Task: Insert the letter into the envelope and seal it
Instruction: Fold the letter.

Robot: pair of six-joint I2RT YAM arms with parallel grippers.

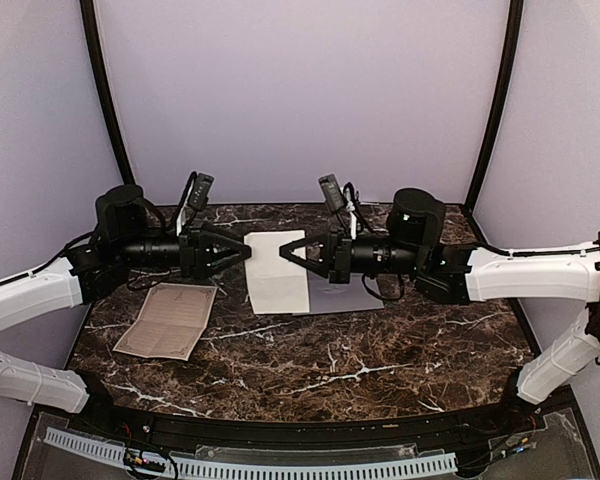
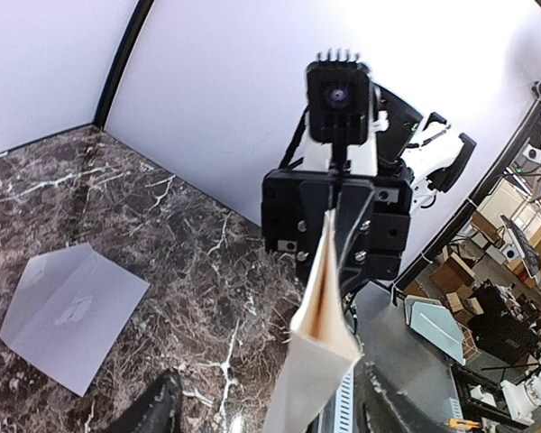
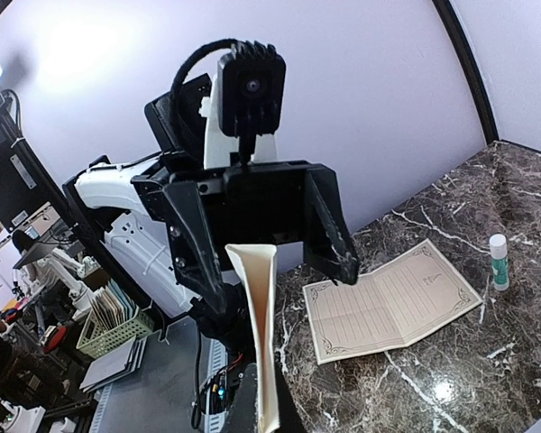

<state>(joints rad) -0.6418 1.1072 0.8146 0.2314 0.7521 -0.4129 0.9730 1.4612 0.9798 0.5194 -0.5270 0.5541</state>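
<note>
While the right claw pinches a folded sheet above the worktop, the left claw faces it with jaws spread at the sheet's other edge. The envelope lies flat beneath the right arm.

A dark brown marble bench with white veins carries a tan sheet with an ornate border, lying open along a centre crease near the left side. A small white glue stick stands upright near it, not touching. Pale lilac walls close the back.
</note>
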